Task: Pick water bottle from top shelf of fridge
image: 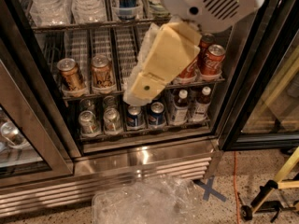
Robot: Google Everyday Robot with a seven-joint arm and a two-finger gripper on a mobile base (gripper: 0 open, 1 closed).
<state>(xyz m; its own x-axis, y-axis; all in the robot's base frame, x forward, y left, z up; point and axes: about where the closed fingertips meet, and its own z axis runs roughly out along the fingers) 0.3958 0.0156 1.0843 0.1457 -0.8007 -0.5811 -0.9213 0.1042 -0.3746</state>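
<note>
- We see the fridge [42,125] lit warmly from inside; the cans [70,73] at centre left glow, while the rack below them is dimmer.
- A bright glare patch sits on the steel sill [145,157] at lower centre.
- The arm [168,55] at upper centre is soft and washed out white at the top; the pincer lies in plain view below it.
- Left and right frame edges fall dark.
</note>
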